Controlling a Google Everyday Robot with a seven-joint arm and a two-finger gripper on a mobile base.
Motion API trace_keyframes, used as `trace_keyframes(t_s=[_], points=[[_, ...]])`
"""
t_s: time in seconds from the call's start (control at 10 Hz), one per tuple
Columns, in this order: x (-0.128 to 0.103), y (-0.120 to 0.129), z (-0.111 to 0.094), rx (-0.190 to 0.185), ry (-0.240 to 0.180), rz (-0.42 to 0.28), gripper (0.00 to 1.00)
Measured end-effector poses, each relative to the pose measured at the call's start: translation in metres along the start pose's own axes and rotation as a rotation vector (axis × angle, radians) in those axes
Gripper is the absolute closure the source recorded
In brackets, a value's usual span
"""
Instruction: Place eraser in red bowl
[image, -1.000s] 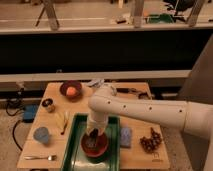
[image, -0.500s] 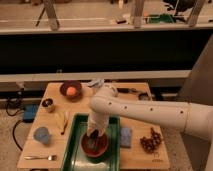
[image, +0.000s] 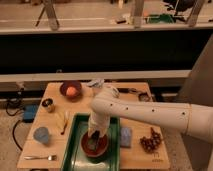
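The red bowl (image: 95, 146) sits in a green tray (image: 113, 153) at the front middle of the wooden table. My white arm reaches in from the right and bends down over it. My gripper (image: 94, 136) hangs straight down into the bowl's mouth and covers its middle. A small dark shape shows at the gripper's tip inside the bowl; I cannot tell whether it is the eraser. I see no eraser anywhere else on the table.
A maroon bowl with an orange ball (image: 71, 90) stands at the back left. A pale blue-grey pad (image: 126, 136) lies right of the tray, a dark cluster (image: 151, 142) beyond it. A blue cup (image: 41, 135), fork (image: 40, 157), yellow item (image: 64, 121) and small jar (image: 48, 105) are left.
The arm and gripper stay over the red bowl with hardly any movement. Nothing else on the table has moved.
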Motion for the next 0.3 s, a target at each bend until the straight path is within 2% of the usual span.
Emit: trace_keyframes(t_s=[0.1, 0.3], points=[[-0.0004, 0.0008, 0.0001, 0.001, 0.0, 0.001, 0.47], [-0.0018, 0.0025, 0.0001, 0.004, 0.0, 0.005, 0.57]])
